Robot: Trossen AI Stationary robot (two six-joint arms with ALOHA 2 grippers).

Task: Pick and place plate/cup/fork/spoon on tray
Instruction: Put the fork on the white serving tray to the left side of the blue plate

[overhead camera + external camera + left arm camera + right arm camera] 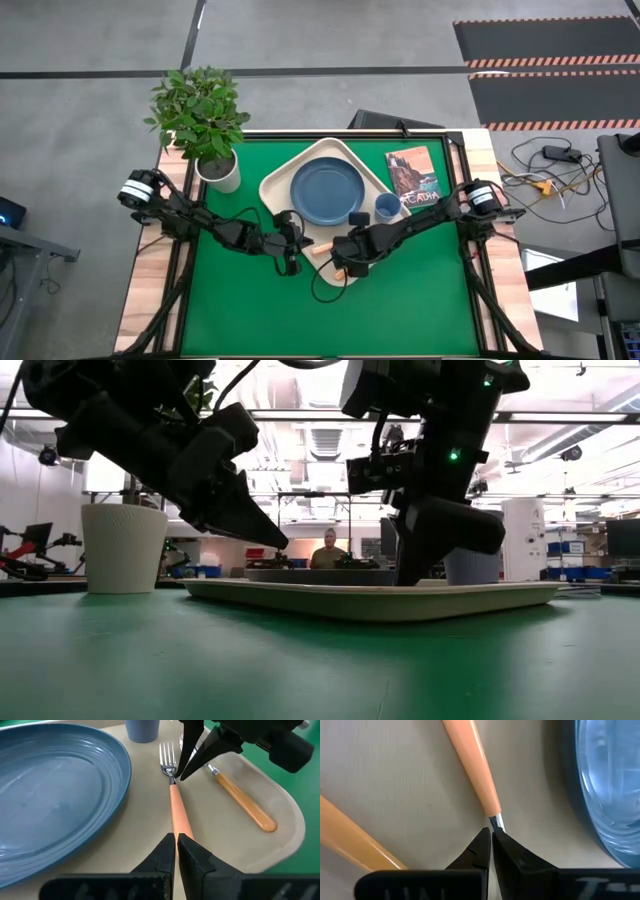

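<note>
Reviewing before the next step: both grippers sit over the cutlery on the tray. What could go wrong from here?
1. The right gripper is shut with its tips at the fork neck; a sideways move could drag the fork into the plate or the spoon.
2. The left gripper, also shut, sits at the fork handle's end, so the two arms could collide.
3. Pressing down could tip the tray.

Plate point(330, 192) and cup point(387, 207) crowd the tray point(275, 183).
</note>
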